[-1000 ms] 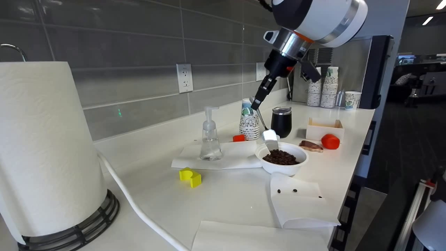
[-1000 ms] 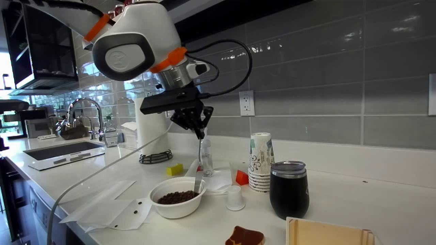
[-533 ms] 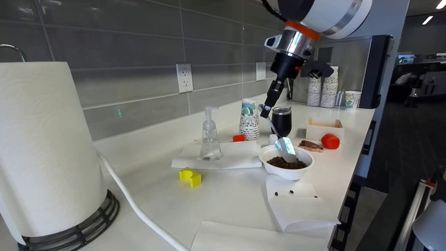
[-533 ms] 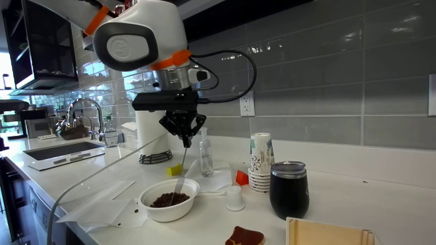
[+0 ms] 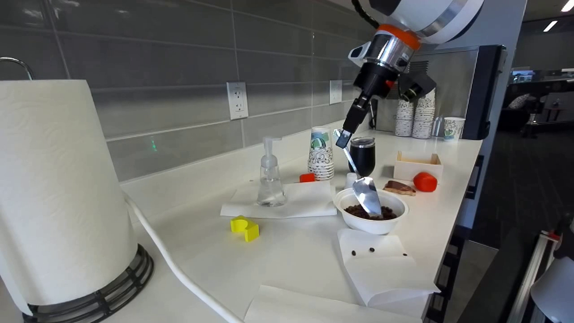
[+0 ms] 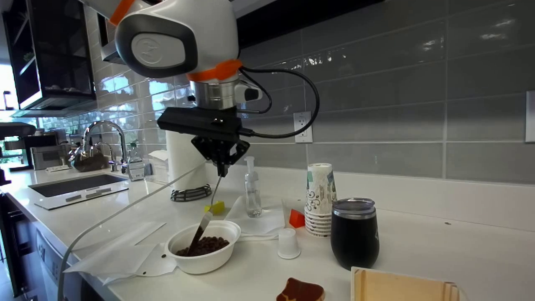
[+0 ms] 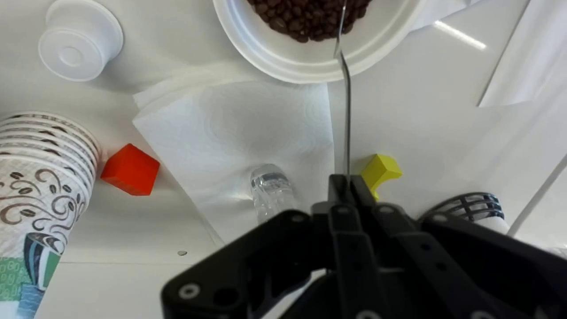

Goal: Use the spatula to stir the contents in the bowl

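My gripper (image 5: 343, 140) is shut on the thin upper end of the spatula, above the bowl; it also shows in an exterior view (image 6: 222, 170) and the wrist view (image 7: 348, 180). The spatula's flat metallic blade (image 5: 367, 196) slants down into the white bowl (image 5: 374, 227), its tip in the dark brown contents (image 5: 389, 213). In an exterior view the blade (image 6: 203, 221) leans to the left side of the bowl (image 6: 205, 264), its tip sunk in the contents (image 6: 214, 245). In the wrist view the spatula's stem (image 7: 347, 119) runs to the bowl (image 7: 305, 71) at the top edge, where the blade is cut off.
A small white cup (image 6: 288, 243), black tumbler (image 6: 355, 234), paper cup stack (image 6: 321, 200), red block (image 7: 131, 169) and soap bottle (image 5: 271, 179) stand around the bowl. A paper sheet (image 5: 381, 264) with several loose bits lies beside it. A yellow block (image 5: 245, 228) lies nearby.
In the exterior views my gripper has moved with the spatula, whose blade has swung across the bowl and tilts more. The bowl has slid slightly, and the paper beside it has shifted.
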You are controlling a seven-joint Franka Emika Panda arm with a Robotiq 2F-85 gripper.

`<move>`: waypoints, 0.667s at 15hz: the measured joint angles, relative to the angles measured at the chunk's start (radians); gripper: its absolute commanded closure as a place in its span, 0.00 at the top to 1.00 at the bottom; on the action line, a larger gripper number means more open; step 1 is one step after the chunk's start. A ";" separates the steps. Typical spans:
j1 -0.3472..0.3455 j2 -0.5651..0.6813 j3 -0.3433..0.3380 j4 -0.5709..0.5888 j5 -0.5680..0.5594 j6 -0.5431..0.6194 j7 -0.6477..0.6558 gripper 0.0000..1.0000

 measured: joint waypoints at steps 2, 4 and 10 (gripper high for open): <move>0.005 0.000 -0.005 0.000 0.038 0.002 0.000 0.01; 0.006 0.000 -0.005 0.000 0.053 0.006 0.005 0.01; -0.001 0.000 0.008 0.000 0.054 0.025 0.140 0.01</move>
